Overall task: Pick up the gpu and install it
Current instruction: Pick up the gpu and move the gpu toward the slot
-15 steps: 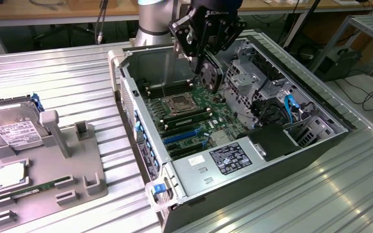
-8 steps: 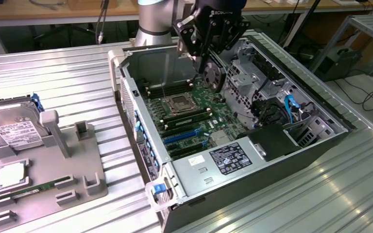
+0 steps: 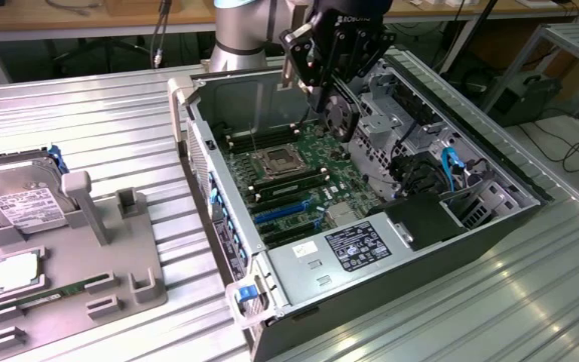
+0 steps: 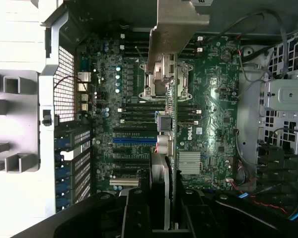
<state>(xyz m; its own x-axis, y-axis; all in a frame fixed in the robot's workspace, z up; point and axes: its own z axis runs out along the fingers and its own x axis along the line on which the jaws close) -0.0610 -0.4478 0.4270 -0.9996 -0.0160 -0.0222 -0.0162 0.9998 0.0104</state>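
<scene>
Dark gpu [image 3: 341, 119]: gripper [image 3: 332, 87] clamping it, card hanging edge-down over far part of motherboard [image 3: 315, 154] inside open case [image 3: 421, 294]. Pickup done. Card hovering apart from blue slots [image 3: 281, 213]; seating judged outstanding.

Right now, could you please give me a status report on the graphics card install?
Gripper shut on the graphics card. Card on edge over the motherboard, inside the open case, not seated. Nothing seen lying across the slots.
</scene>
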